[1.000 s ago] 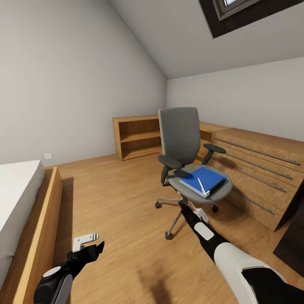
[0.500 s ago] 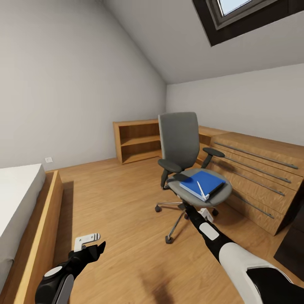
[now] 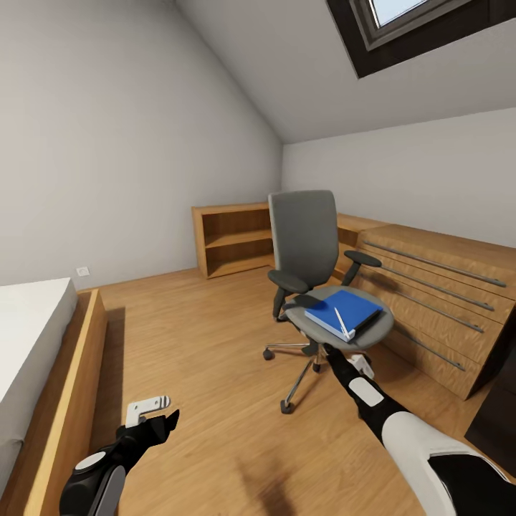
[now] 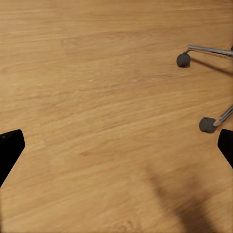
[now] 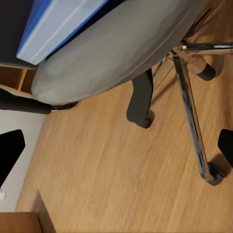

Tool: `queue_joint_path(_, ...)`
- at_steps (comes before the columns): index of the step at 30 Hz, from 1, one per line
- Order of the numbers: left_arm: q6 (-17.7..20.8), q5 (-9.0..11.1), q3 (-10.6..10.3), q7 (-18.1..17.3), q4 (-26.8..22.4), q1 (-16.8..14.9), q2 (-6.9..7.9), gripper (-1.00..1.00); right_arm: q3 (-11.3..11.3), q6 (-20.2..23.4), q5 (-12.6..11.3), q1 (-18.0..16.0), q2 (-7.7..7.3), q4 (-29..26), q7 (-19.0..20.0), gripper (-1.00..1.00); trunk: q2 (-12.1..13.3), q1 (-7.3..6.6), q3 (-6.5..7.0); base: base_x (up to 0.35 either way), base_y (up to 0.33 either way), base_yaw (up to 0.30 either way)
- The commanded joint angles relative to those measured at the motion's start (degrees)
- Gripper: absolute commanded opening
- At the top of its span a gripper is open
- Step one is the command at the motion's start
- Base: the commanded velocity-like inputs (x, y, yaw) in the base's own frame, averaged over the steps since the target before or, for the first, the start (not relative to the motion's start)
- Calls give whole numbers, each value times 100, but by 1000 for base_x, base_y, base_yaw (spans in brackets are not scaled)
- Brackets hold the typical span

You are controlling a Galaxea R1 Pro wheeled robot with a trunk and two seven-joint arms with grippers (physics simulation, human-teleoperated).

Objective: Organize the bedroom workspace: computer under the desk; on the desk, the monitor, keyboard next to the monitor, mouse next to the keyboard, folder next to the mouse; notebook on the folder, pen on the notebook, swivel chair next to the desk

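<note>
wooden floor [image 3: 208,344], swivel chair [image 3: 315,272] with blue folder [image 3: 344,309], pen [image 3: 342,322] on top

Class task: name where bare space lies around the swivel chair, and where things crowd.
Bare wood floor stretches between the bed frame and the swivel chair. It is crowded on the seat, under the blue folder and pen, and between chair and drawer unit.

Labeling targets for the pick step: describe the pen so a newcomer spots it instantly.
Find the grey swivel chair standing on the wood floor in front of the long wooden drawer unit. On its round seat lies a blue folder. The pen is the thin white stick lying on top of that blue cover, near the seat's front edge, the only pale slender item there.
</note>
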Motion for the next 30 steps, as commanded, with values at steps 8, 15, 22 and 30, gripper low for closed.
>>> queue_joint_path(8, 28, 57, 5, 37, -7, -3, -4, 100, 39, -23, -116, -5, -21, 8, 15, 100, -3, -1, -6, 0, 0, 0)
queue_joint_path(15, 26, 56, 5, 37, -7, -3, -4, 100, 39, -23, -117, -5, -21, 8, 15, 100, -3, -1, -6, 0, 0, 0)
queue_joint_path(22, 24, 56, 5, 37, -7, -3, -4, 100, 39, -23, -116, -5, -21, 8, 10, 100, -3, -1, -6, 116, 0, 0)
queue_joint_path(30, 29, 61, 5, 37, -7, -3, -4, 100, 39, -23, -112, -5, -21, -4, -493, 100, -3, -1, -6, 55, 0, 0)
